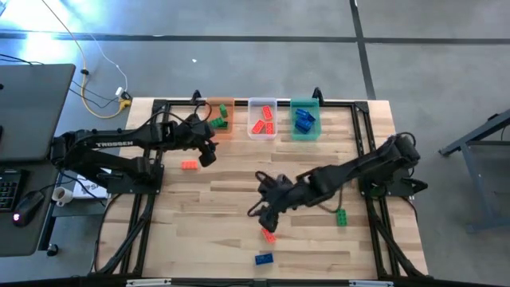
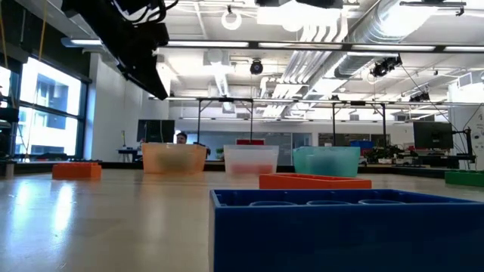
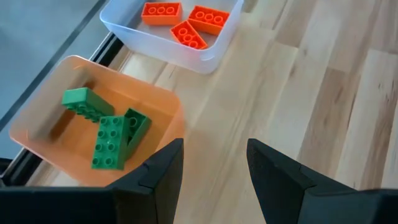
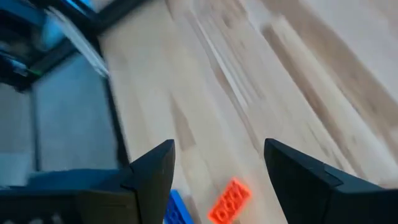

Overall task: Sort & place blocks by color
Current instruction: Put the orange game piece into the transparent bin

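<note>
Pale wooden slatted surface point(image 1: 231, 191) carrying everything. At its far edge, three small plastic tubs in a row: translucent orange tub point(image 3: 155, 106) holding three green studded bricks point(image 3: 111, 140), clear tub point(image 3: 205, 53) holding three red-orange studded bricks point(image 3: 186, 34), green-tinted tub point(image 1: 304, 127) holding blue studded bricks point(image 1: 304, 119). Sorting partly done, judging by four strays loose on the surface: red-orange brick point(image 1: 189, 165) near the left arm, green brick point(image 1: 341, 216) toward the right side, red-orange brick point(image 1: 268, 233) and blue brick point(image 1: 264, 258) near the front edge.

Step in hand, seemingly: approach for the next pick. Right tool point(image 1: 265, 214), fingers apart and empty, hovering well above the front red-orange brick point(image 4: 229, 200), blue one point(image 4: 177, 208) beside it. Next move likely calls for centring over the brick, dropping down, closing across its narrow sides, then carrying to the clear tub.

Left tool point(image 3: 214, 171), fingers apart, empty, beside the orange tub.
</note>
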You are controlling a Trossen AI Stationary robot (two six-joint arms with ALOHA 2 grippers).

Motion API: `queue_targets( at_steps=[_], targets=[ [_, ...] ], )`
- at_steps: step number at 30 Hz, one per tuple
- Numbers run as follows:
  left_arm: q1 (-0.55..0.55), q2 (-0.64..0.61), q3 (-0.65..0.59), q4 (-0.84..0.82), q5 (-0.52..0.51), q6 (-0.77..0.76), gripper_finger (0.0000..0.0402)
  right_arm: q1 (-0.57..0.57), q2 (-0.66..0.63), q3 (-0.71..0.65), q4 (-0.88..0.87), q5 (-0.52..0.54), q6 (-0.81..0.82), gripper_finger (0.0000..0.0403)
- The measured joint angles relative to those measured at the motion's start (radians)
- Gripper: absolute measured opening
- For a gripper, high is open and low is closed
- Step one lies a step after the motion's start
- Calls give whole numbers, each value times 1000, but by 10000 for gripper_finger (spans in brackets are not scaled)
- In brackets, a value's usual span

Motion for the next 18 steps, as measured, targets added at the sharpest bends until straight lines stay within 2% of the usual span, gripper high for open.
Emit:
queue_targets(
  at_steps=[8, 18],
  targets=[
    [-25, 0, 0, -3, -12, 0, 165, 26, 121, 18, -173, 2, 198, 236],
    [-26, 1, 0, -3, -31, 1, 165, 40, 221, 18, -179, -21, 302, 236]
  ],
)
